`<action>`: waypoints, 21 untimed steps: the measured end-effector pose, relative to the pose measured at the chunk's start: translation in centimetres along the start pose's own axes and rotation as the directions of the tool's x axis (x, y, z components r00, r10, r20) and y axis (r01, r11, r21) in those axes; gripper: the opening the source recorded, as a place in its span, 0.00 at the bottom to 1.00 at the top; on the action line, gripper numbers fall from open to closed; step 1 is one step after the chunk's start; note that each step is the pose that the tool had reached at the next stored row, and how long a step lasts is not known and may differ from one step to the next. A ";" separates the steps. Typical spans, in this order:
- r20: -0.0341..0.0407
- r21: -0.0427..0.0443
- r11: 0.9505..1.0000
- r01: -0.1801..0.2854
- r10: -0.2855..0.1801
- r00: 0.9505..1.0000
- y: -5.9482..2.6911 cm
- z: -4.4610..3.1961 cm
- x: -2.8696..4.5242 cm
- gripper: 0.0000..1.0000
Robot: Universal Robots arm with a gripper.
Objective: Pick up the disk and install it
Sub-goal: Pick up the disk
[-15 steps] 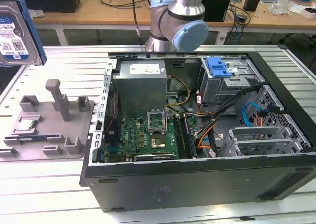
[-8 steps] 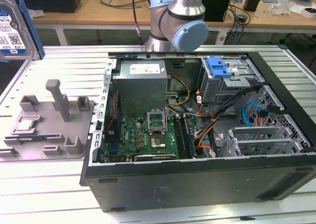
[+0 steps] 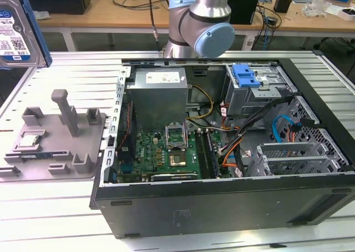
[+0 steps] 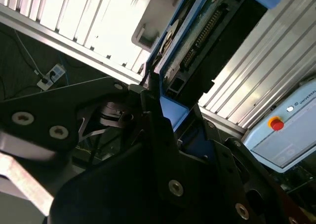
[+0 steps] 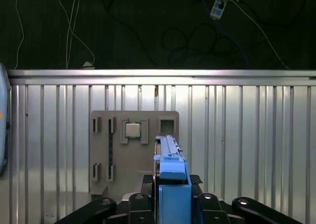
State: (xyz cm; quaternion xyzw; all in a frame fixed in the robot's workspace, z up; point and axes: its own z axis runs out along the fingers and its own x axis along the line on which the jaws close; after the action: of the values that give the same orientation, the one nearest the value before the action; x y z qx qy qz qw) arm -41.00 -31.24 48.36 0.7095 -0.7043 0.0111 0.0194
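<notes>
The open computer case (image 3: 222,152) is posing the biggest hazard. Its cables (image 3: 249,124) are crowding the drive cage (image 3: 260,88), so the disk (image 4: 207,31) could be snagging or knocking there. The gripper (image 4: 160,105) is clamping the disk's blue frame (image 5: 170,174) at one end, carrying it edge-on above the table. That narrow hold may be inviting a slip, though the contact is partly hidden. The ribbed metal table (image 5: 247,135) is bearing a grey fixture plate (image 5: 133,160) holding a small chip (image 5: 132,130). Beyond it, a cluttered wooden workbench (image 3: 100,13) is standing.
</notes>
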 end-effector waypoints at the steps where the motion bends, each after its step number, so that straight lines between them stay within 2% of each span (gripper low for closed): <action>1: 0.000 0.000 1.000 0.000 0.000 1.000 -0.45 -0.04 0.30 0.37; 7: 0.000 0.000 1.000 0.000 0.000 1.000 -3.17 -0.23 1.74 0.37; 11: 0.000 0.000 1.000 0.000 0.000 1.000 -5.67 -0.35 2.81 0.37; 18: 0.000 0.000 1.000 0.000 0.000 1.000 -8.48 -0.44 4.07 0.37; 21: 0.000 0.000 1.000 0.000 0.000 1.000 -10.16 -0.50 4.86 0.37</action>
State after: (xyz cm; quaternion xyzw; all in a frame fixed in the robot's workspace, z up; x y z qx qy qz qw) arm -30.80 -35.99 48.95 0.7095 -0.7043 0.0110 0.0194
